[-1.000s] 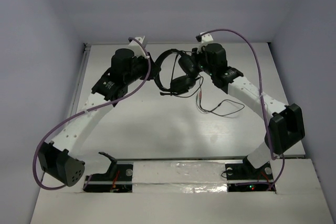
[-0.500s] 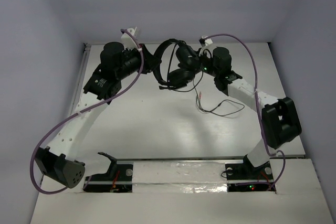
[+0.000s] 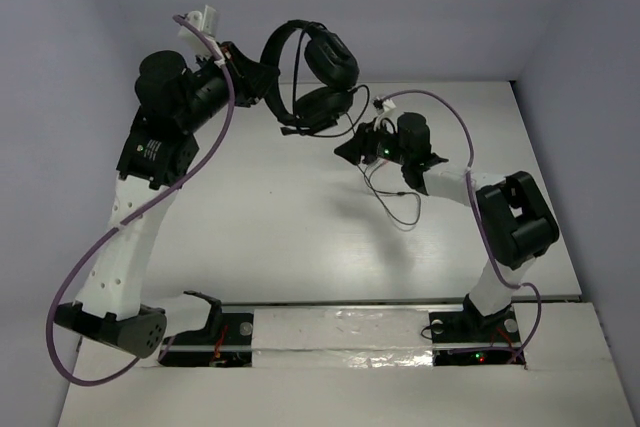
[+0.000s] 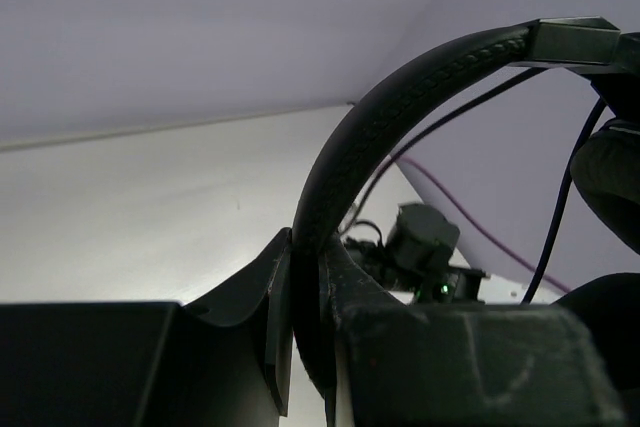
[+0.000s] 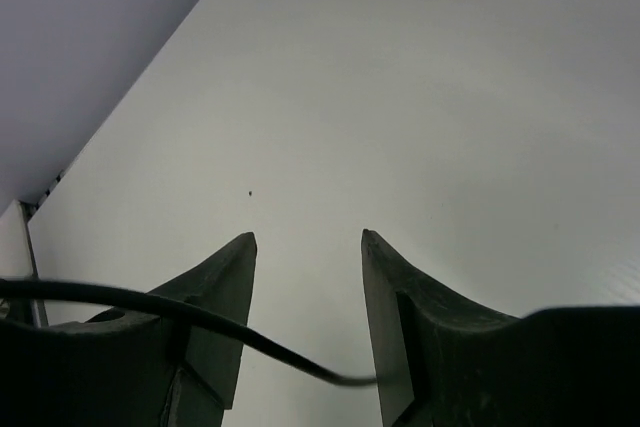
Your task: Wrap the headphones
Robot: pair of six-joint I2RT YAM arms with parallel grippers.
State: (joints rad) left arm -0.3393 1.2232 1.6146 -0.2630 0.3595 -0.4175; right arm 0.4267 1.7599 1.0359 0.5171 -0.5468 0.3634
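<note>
L gripper [image 4: 305, 287] clamps the headband [image 4: 400, 87], holding the headphones [image 3: 332, 59] up above the table [image 3: 250, 227], slightly left of centre. The cable [image 5: 250, 339] drops to the R gripper [image 5: 308, 239] and crosses its gap sideways. R jaws are parted, prob. not pinching it.

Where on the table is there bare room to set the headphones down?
Widest free patch: the table's middle, between the left arm and the cable. The far right corner, beyond the right gripper, is bare. It is crowded around the right gripper, where the cable loops. The left gripper holds the headphones aloft.
</note>
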